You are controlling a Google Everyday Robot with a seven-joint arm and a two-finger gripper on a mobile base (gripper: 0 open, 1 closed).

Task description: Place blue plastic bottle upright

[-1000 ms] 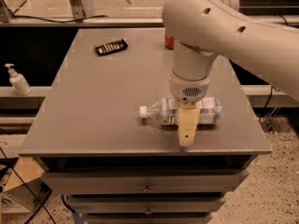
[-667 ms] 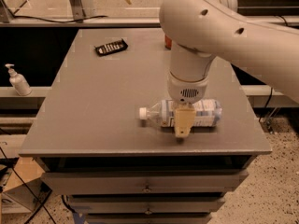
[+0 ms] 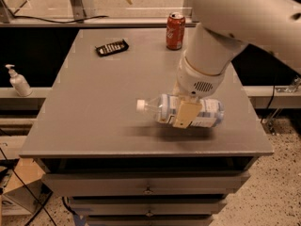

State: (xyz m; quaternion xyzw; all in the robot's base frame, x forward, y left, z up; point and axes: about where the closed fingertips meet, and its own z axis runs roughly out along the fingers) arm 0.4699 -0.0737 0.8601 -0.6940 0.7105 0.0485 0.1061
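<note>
Camera view: the gripper [image 3: 186, 114] hangs over the front right part of the bench [image 3: 84, 102], its jaws pinching the blue plastic bottle [image 3: 162, 108] at mid-body. The bottle lies sideways, cap left of the jaws, base right of them. The bench's front edge runs near, just this side of the jaws, and its right edge lies close beyond the base. Open surface spreads left and behind. A red can [image 3: 175, 30] stands well behind, and a black snack bar lies back-left. The far finger is hidden, the arm [image 3: 211, 51] is cut off at the top, and whether the bottle touches the bench is unclear.
</note>
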